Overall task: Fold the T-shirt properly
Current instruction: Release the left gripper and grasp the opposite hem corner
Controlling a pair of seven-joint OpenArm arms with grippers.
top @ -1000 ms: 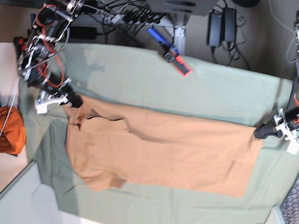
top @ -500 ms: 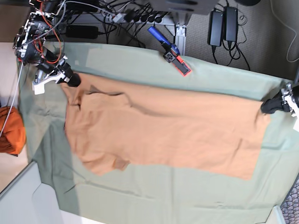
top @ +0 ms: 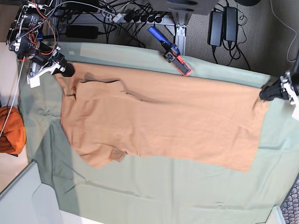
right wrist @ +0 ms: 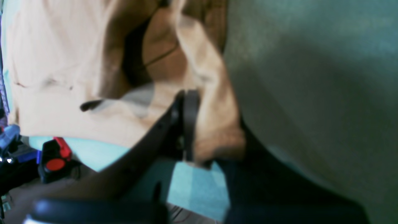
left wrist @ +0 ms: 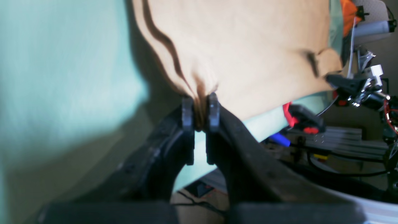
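Two end effectors, left end effector (top: 264, 94) and right end effector (top: 69, 71), grip one T-shirt (top: 163, 121).

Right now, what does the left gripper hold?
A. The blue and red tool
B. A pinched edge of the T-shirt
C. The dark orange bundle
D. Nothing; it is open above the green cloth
B: in the left wrist view the left gripper is shut on a bunched fold of the T-shirt, and in the base view it sits at the shirt's corner.
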